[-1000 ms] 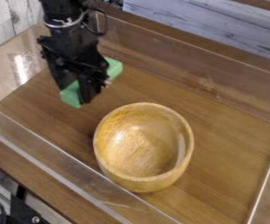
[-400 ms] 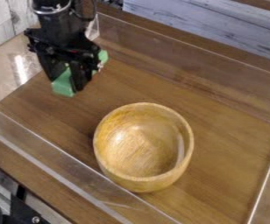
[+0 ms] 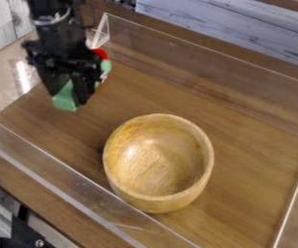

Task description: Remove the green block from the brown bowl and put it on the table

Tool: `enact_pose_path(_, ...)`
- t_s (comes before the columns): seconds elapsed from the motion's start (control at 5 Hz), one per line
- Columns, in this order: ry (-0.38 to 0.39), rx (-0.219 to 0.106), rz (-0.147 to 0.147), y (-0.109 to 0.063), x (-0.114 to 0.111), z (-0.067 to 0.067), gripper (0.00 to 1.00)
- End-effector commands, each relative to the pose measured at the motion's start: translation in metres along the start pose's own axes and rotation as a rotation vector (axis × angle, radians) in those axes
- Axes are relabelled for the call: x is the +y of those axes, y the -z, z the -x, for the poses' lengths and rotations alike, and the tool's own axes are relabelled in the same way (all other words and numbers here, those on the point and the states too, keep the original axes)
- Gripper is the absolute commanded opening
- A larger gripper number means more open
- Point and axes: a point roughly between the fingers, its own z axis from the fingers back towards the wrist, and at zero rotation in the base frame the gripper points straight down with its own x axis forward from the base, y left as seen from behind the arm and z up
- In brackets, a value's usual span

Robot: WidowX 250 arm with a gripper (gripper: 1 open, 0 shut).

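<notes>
Gripper (image 3: 68,85) pinches green block (image 3: 69,98). Risk, I judge: early release drops block onto red object (image 3: 100,53) behind gripper.

Reaching down from the top left of the view, dark arm hanging roughly upright, wrist sitting above the gripper (image 3: 72,89). Pointing fingertips downward, spreading dark, many-jointed linkages out to both sides. Closing on the green block (image 3: 69,96), gripping firmly, holding well apart from the bowl, toward the far left corner.
</notes>
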Motion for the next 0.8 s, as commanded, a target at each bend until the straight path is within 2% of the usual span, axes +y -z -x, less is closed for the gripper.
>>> enact_pose_path(0.0, -0.102, -0.029, -0.005, -0.001, -0.003, -0.01, 0.0)
enact_pose_path(0.2, -0.201, -0.029, -0.008, 0.001, -0.006, -0.014, 0.0)
enact_pose_path(0.6, -0.266, -0.03, -0.005, -0.003, 0.0, 0.001, 0.0)
